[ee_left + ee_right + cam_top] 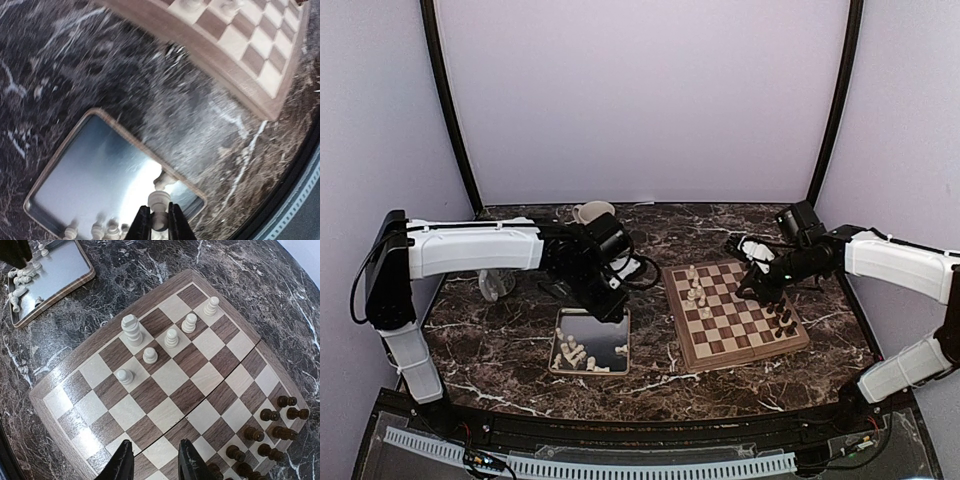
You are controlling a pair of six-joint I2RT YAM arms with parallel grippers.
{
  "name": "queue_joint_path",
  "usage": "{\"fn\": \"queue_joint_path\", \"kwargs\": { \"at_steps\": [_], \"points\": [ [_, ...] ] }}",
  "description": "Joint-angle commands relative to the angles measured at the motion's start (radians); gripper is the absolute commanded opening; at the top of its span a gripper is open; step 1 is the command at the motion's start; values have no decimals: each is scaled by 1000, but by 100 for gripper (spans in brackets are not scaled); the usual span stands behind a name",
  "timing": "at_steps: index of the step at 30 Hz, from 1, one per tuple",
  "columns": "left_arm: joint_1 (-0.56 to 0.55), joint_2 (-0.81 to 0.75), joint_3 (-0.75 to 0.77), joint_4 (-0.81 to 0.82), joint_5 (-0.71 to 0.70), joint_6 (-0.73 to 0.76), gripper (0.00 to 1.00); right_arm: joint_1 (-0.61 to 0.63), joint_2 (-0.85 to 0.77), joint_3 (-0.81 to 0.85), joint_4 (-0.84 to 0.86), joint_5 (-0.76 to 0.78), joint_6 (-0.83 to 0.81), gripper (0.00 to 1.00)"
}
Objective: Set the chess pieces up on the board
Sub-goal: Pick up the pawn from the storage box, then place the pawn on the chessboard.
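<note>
While tray (100,170) sits at near edge of bench (500,350), my left gripper (159,210) clamps a cream piece (158,199); right gripper (156,462) spread over board (170,377).

Robot test booth, lab type. We are logging: pale blank panels (640,100) closing in three sides; black corner poles (447,100) rising behind; a dark marbled surface (520,350); left arm (470,248) and right arm (895,260) standing at its near edge; perforated cable strip (620,465) running along the front.
</note>
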Motion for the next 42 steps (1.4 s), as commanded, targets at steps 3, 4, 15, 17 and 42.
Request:
{"fn": "queue_joint_path", "kwargs": {
  "at_steps": [3,4,15,17,42],
  "points": [
    [-78,67,167,119,108,56,11,-49,3,5,50,41,49,31],
    [-85,94,204,121,110,62,12,-61,1,6,49,35,55,31],
    [-147,352,475,92,62,92,12,-128,-15,2,58,19,70,31],
    [-152,371,485,100,65,89,12,-130,-15,1,58,19,70,31],
    [-162,441,575,47,98,68,41,-138,-4,2,52,4,66,32]
  ]
}}
